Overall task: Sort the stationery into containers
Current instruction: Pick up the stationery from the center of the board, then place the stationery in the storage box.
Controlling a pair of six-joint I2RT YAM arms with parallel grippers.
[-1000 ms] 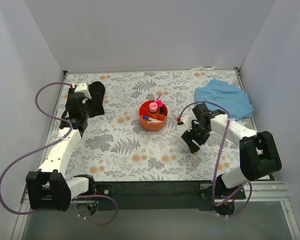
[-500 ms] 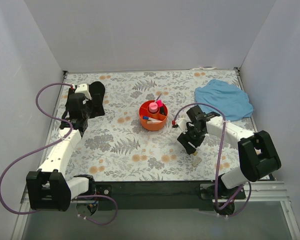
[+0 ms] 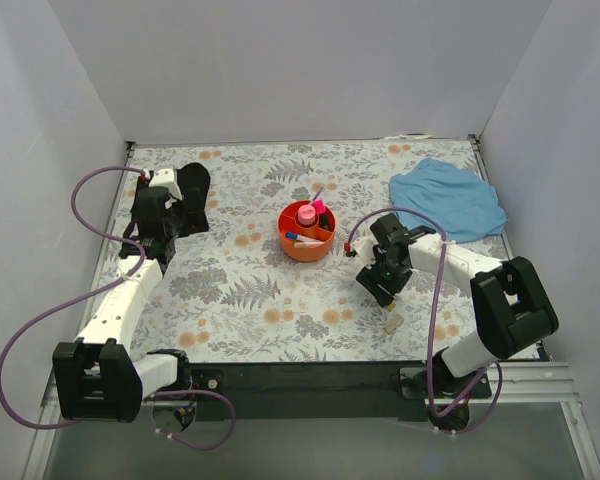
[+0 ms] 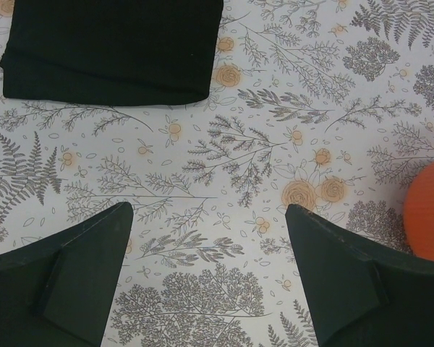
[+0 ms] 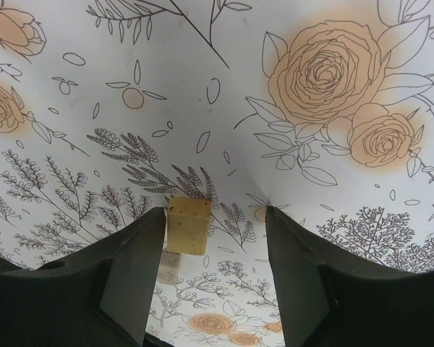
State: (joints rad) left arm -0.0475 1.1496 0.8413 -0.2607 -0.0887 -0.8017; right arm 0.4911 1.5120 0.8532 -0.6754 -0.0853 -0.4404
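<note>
One eraser [image 5: 188, 225] sits between the right gripper's [image 5: 215, 217] parted fingers, close against one and unclamped, while the left gripper [image 4: 208, 213], likewise parted, hangs well away

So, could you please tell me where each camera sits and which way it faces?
Top external: above and behind the bases, looking down on the table; both arms show.
Left wrist: faces down at black cloth and orange tray; left gripper fingers show.
Right wrist: faces down at beige eraser; right gripper fingers show.
Shared: top and left wrist both see cloth and tray.
</note>
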